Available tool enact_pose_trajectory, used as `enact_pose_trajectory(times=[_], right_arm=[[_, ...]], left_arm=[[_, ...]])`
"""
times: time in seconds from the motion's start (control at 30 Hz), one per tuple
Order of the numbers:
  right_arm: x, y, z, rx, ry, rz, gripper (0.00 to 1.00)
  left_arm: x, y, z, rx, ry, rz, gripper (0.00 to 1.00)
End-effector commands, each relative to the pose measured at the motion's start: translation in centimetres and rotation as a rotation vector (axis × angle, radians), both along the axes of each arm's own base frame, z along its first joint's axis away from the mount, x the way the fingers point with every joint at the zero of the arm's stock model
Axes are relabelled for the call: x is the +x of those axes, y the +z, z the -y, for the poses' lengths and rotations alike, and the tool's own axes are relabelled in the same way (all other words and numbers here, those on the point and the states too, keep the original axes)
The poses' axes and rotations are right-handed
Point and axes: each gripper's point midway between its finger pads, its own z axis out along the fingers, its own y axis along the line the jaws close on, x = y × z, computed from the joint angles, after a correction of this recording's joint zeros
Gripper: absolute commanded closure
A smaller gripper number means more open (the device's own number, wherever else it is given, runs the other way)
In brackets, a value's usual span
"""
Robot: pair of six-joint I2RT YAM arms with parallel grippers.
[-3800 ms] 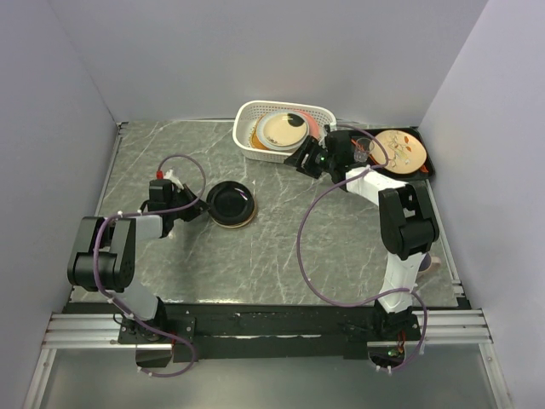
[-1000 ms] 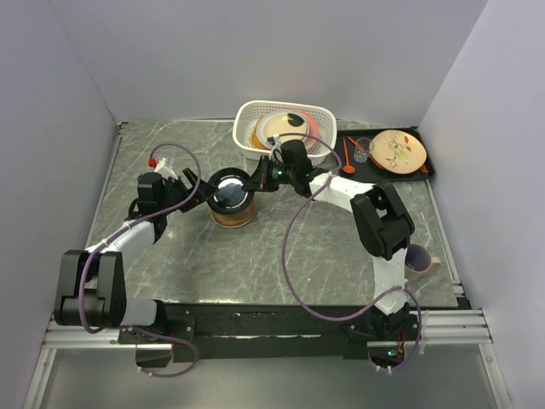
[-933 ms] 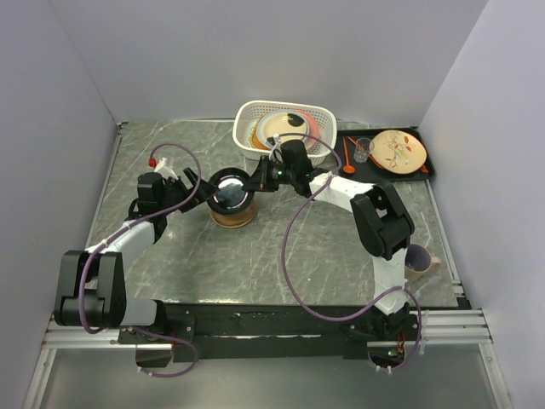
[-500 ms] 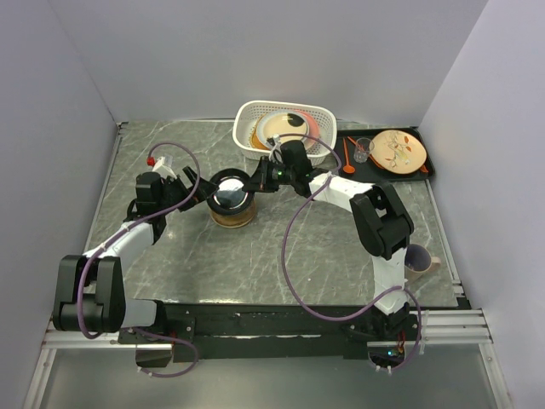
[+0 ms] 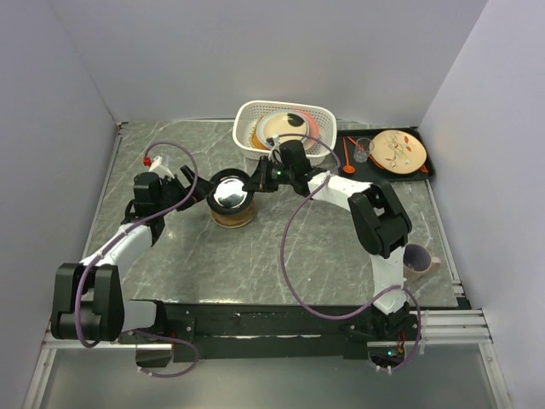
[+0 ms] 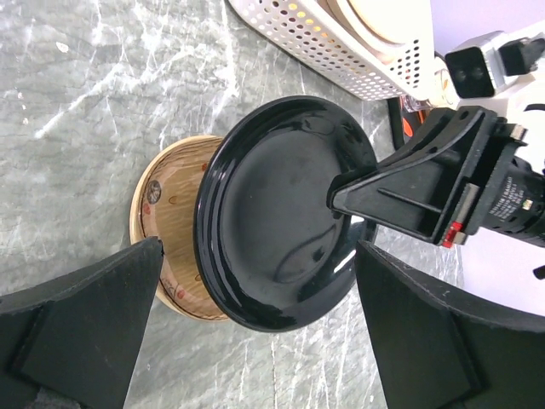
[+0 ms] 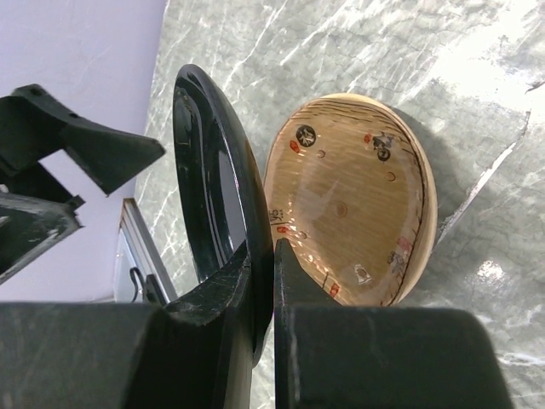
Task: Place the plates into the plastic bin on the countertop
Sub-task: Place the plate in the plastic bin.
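Note:
A glossy black plate point(image 5: 230, 194) hangs tilted on edge above a tan plate point(image 5: 231, 216) with a brown rim, which lies flat on the countertop point(image 5: 281, 247). My right gripper point(image 5: 253, 181) is shut on the black plate's right rim; in the right wrist view its fingers point(image 7: 298, 281) clamp the rim of the black plate point(image 7: 204, 162) beside the tan plate point(image 7: 349, 196). My left gripper point(image 5: 201, 192) stands open just left of the plate, touching nothing; its wrist view shows the black plate point(image 6: 272, 213) between wide jaws. Behind stands the white plastic bin point(image 5: 247, 115), holding several plates point(image 5: 283, 128).
A flat black tray point(image 5: 426, 166) at the back right carries a cream plate with red-orange leaf marks point(image 5: 398, 148), a small glass point(image 5: 364, 150) and an orange spoon point(image 5: 348, 158). A purple mug point(image 5: 415, 256) sits by the right arm. Grey walls enclose the sides.
My left gripper has opened fully and risen, staying just left of the black plate. The right gripper has closed on the plate's rim, and the plate now stands more tilted.

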Motion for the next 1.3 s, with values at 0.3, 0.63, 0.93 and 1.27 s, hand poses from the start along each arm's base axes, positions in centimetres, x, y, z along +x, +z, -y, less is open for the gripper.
enact_pose_trajectory(times=[0.3,0.63,0.93,1.27], right_arm=[[5.7,4.9,2.8,0.05,-0.091,0.113,1.0],[10.6,8.6,7.1,0.056,-0.2,0.173,1.0],[14.9,12.0,10.9,0.068,-0.299,0.224,1.0],[18.2,13.1,13.7,0.083,-0.38,0.237,1.0]], left_arm=[[0.2,2.1,-0.8,0.035,0.042,0.081,0.01],[0.2,1.3,-0.7,0.032,0.035,0.062,0.01],[0.3,1.0,-0.7,0.031,0.032,0.056,0.01],[0.5,0.3,-0.6,0.032,0.027,0.038,0.01]])
